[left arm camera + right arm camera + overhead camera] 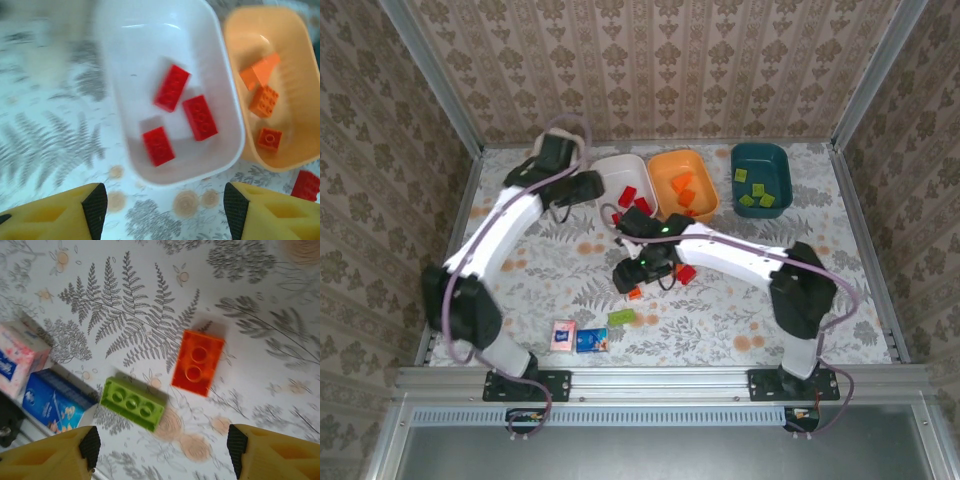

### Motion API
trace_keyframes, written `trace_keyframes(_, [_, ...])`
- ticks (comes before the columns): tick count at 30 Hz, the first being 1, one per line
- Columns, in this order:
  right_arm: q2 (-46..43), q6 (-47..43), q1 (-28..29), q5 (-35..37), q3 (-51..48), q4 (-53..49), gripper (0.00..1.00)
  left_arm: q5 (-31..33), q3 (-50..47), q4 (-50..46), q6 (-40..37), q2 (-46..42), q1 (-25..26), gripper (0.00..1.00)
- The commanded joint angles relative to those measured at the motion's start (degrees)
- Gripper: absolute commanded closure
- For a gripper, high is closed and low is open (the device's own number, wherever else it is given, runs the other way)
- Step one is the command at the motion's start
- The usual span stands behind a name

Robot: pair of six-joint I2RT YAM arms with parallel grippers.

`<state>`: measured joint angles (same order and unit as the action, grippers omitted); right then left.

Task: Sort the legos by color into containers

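Note:
My left gripper [592, 190] [165, 210] hangs open just short of the near rim of the white tray [620, 160] [125, 60], which holds three red bricks [172, 87]. The orange tray [665, 158] [295, 100] holds several orange bricks [263, 100], and the teal tray [770, 165] holds lime green bricks [754, 198]. My right gripper [632, 280] [160, 447] stands open above the table, over an orange brick [635, 293] [197, 362] and a lime green brick [621, 318] [132, 404]. A loose red brick [686, 273] [306, 185] lies on the table by the right arm.
A pink packet [563, 334] [17, 357] and a blue packet [591, 340] [55, 400] lie near the table's front edge, just left of the green brick. Patterned walls close in the back and both sides.

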<state>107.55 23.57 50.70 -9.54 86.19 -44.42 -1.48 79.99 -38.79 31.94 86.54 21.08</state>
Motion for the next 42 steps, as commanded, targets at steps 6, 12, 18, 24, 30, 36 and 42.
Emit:
trace_keyframes(6, [12.0, 4.8, 1.3, 7.2, 8.2, -7.2, 0.28, 3.1, -22.4, -4.0, 9.1, -21.4, -0.5, 0.34])
trace_keyframes(12, [16.3, 4.4, 1.3, 7.6, 11.2, -6.9, 0.39, 2.4, -29.4, -6.4, 13.0, -29.5, 0.5, 0.35])
trace_keyframes(18, [18.0, 4.8, 0.8, 9.4, 11.9, -6.4, 0.64, 2.7, -30.7, -7.4, 13.4, -32.0, 1.7, 0.35])
trace_keyframes(24, [10.0, 3.8, -4.1, 12.9, 13.4, -6.4, 0.71, 1.5, -31.6, -5.4, 13.3, -29.9, 6.6, 0.35])
trace_keyframes(30, [5.8, -0.1, -15.6, 14.0, 17.2, -8.4, 0.71, 1.7, -28.8, -0.8, 12.7, -21.3, 16.5, 0.35])
trace_keyframes(36, [12.3, -2.7, -24.8, 16.0, 26.0, -10.9, 0.72, -0.3, -21.0, 2.3, 8.5, -10.5, 20.4, 0.35])
trace_keyframes(42, [23.9, -1.2, -28.4, 21.6, 40.1, -18.0, 0.72, -1.8, -14.6, 3.1, 5.9, -3.5, 22.6, 0.35])
